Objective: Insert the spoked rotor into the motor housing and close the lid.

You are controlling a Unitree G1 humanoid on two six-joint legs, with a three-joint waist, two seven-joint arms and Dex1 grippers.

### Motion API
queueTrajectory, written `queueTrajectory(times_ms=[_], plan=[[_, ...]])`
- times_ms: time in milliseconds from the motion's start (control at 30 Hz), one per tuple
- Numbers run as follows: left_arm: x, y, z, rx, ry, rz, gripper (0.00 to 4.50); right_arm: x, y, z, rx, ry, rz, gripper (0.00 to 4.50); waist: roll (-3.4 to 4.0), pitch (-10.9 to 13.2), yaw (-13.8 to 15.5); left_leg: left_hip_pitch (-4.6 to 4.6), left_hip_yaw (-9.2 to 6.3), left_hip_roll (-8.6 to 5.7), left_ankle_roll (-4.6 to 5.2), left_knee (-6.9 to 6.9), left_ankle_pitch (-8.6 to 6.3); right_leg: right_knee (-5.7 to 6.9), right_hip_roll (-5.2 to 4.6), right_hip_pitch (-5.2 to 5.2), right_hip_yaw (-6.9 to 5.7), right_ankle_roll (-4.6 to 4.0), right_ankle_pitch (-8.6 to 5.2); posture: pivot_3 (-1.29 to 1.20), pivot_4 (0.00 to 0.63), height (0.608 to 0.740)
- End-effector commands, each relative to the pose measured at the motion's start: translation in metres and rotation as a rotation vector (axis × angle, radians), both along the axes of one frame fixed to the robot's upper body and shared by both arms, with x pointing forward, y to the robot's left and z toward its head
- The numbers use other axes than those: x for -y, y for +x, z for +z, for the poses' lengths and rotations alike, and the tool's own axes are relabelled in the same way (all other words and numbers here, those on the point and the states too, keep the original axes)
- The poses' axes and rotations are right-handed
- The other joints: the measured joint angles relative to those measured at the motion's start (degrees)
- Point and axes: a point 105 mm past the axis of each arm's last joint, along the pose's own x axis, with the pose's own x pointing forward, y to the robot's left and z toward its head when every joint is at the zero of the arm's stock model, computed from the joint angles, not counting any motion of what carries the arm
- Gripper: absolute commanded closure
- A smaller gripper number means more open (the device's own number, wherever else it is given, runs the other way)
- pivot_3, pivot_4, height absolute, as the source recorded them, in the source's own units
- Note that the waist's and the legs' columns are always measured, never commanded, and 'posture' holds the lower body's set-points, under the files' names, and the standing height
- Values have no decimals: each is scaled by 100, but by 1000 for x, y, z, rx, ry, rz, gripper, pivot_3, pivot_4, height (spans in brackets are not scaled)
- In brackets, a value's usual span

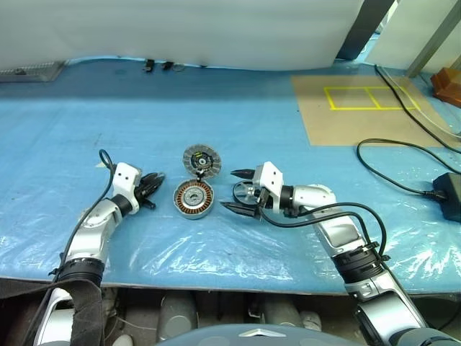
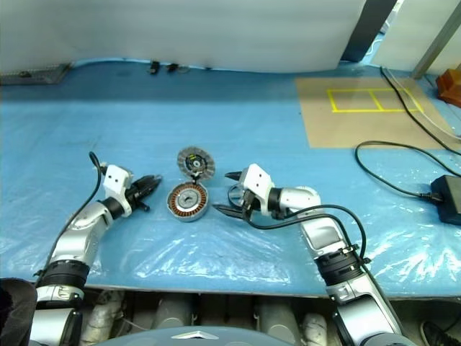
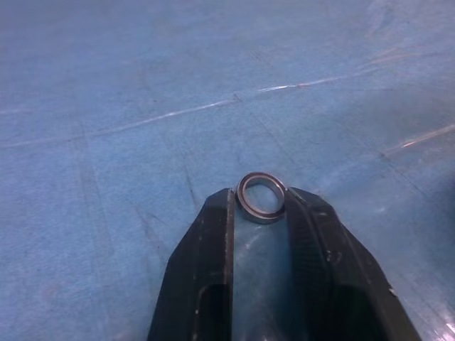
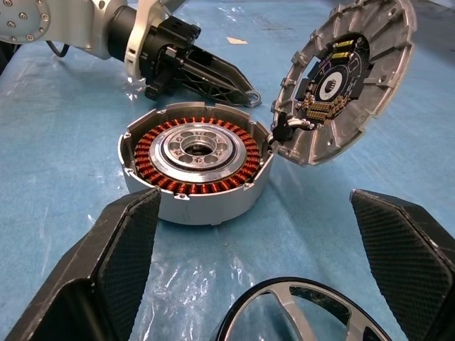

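The motor housing [image 4: 195,169], a shallow silver puck with copper windings ringing a silver centre, sits on blue plastic sheeting [image 1: 216,130]. Its lid [image 4: 346,78] stands swung open at the far rim, inner face showing grey radial segments. The spoked rotor [image 4: 302,316], a black ring with silvery spokes, lies between the right gripper's [image 1: 238,191] wide-open fingers. The left gripper [image 3: 260,202] pinches a small metal ring [image 3: 261,197]. Black cables [image 1: 403,166] and brown cardboard [image 1: 360,108] lie further right.
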Motion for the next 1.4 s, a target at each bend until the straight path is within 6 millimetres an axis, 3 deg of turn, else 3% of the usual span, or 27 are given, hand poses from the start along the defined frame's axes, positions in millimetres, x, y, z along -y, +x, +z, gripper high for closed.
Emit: queueTrajectory(times_ms=[33,400,767,1400], plan=[[-3,-4,-9,-47,12,7,2245,-2,0,6,27,10,7,0,0,0,-1,0,0,0,0,0,0,0,0,0,0,0,0,0,150,740],[2,-3,-5,-29,39,-20,2245,-2,-1,4,22,9,3,0,0,0,-2,0,0,0,0,-2,0,-2,0,0,0,1,0,0,150,740],[40,8,6,-35,-23,-149,2245,0,-1,2,15,-1,4,0,0,0,35,-4,0,-1,0,-2,0,-4,-1,-1,-1,0,0,0,150,740],[52,22,1,-49,25,-195,2245,1,1,3,19,-2,-11,0,0,0,17,-7,0,0,0,-2,0,-4,0,-4,-2,1,0,0,150,740]])
